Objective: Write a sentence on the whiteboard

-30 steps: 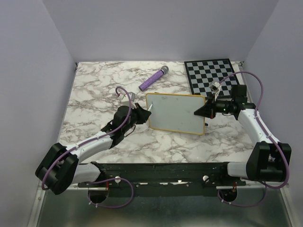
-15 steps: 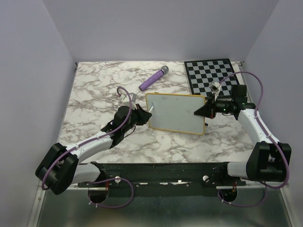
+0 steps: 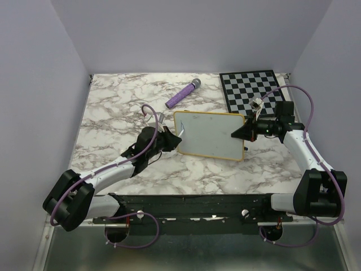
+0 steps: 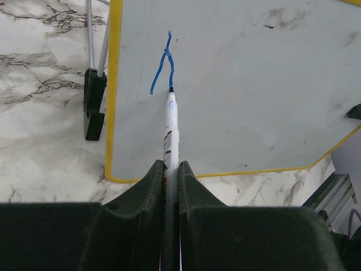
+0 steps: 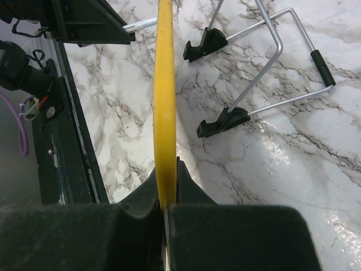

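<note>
The whiteboard, white with a yellow frame, stands tilted at mid-table. My left gripper is shut on a white marker. The marker's blue tip touches the board near its upper left corner. Two short blue strokes, joined near the top, are the only lettering; the right one runs up from the tip. They show faintly in the top view. My right gripper is shut on the board's right yellow edge. In the wrist views both left gripper and right gripper are closed tight.
A purple cylindrical object lies behind the board. A black-and-white checkered board lies at the back right. The board's wire stand with black feet rests on the marble table behind it. Walls close in on left, back and right.
My left gripper has shifted slightly right with the marker, and blue strokes now show near the board's upper left corner. The right arm and the board have not moved.
</note>
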